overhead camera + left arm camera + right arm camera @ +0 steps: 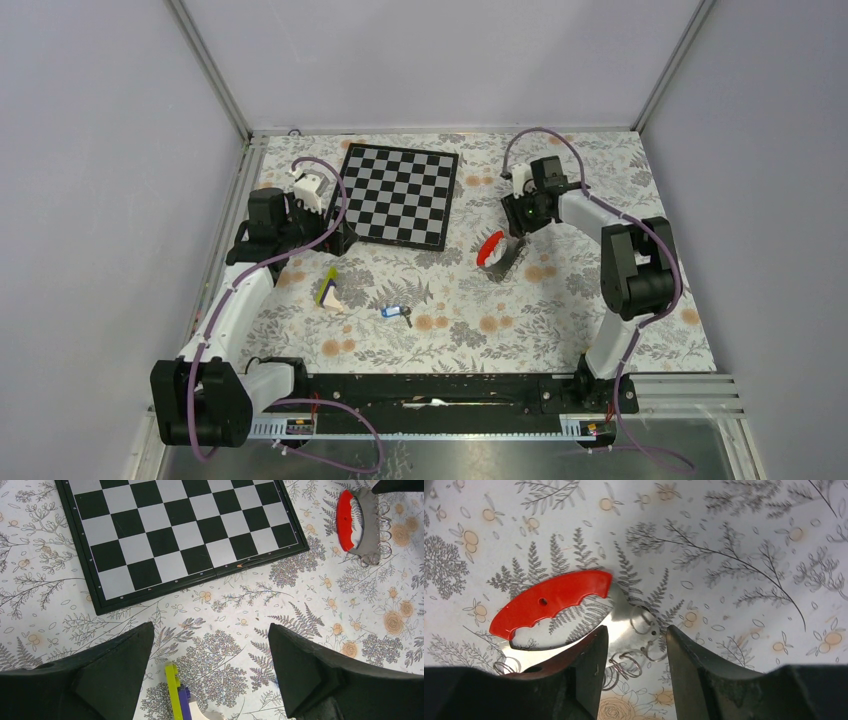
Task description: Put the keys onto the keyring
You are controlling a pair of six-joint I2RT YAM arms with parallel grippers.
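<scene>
The key with its blue tag lies on the floral cloth at front centre, apart from both grippers. The keyring, a loop that is part red and part shiny grey with small wire rings, lies right of centre. It also shows in the left wrist view. My right gripper is open just over the keyring's grey end, jaws either side of the wire rings. My left gripper is open and empty above the cloth. The key is almost wholly hidden in the left wrist view.
A chessboard lies at the back centre, beside my left gripper. A yellow-purple-white wedge lies left of the key, below my left gripper's jaws. Grey walls enclose the table.
</scene>
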